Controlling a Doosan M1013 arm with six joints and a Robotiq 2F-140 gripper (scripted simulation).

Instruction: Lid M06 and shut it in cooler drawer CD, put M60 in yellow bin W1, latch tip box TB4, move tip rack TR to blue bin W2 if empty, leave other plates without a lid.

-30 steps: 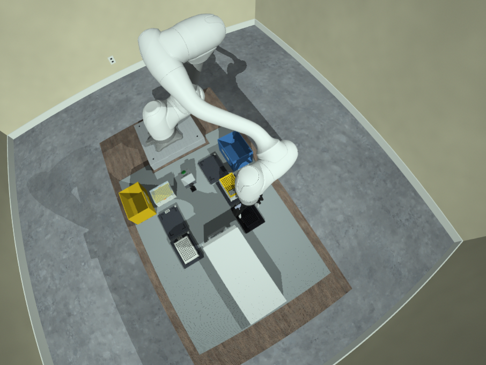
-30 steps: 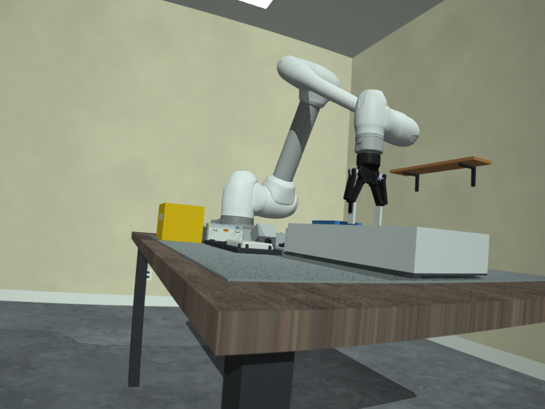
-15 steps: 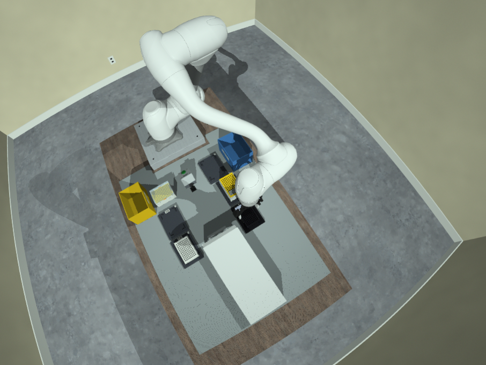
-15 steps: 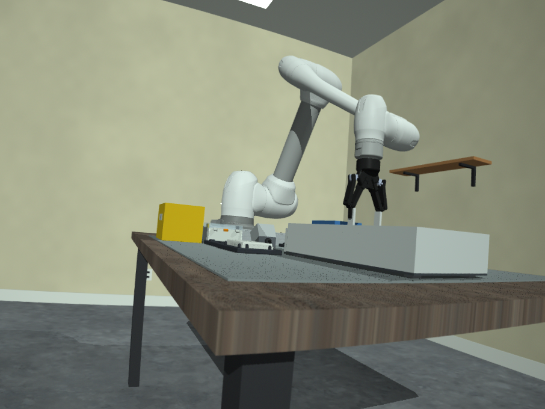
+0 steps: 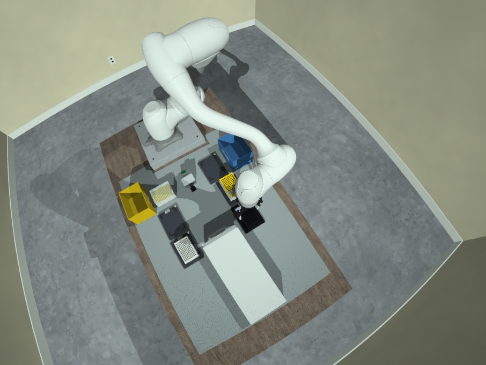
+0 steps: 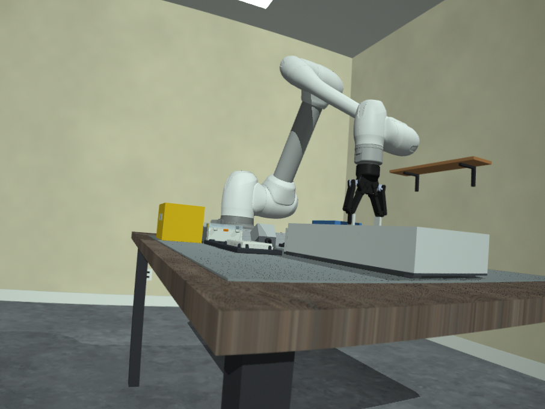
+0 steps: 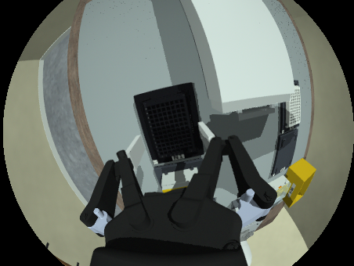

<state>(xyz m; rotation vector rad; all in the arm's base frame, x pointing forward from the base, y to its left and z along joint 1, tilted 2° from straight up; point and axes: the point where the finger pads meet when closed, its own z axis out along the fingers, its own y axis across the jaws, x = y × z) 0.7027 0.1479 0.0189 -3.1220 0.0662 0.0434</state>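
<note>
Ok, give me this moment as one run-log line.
gripper: open, empty | position: low over black plate, beside cooler | black plate: in its nest | yellow bin: upright | next, likely: grip black plate

Lab bench, well plates in nests (image 5: 187,250), tip rack (image 5: 228,183), waste bins (image 5: 135,202), cooler unit (image 5: 243,271), robot arm (image 5: 219,117)
</note>
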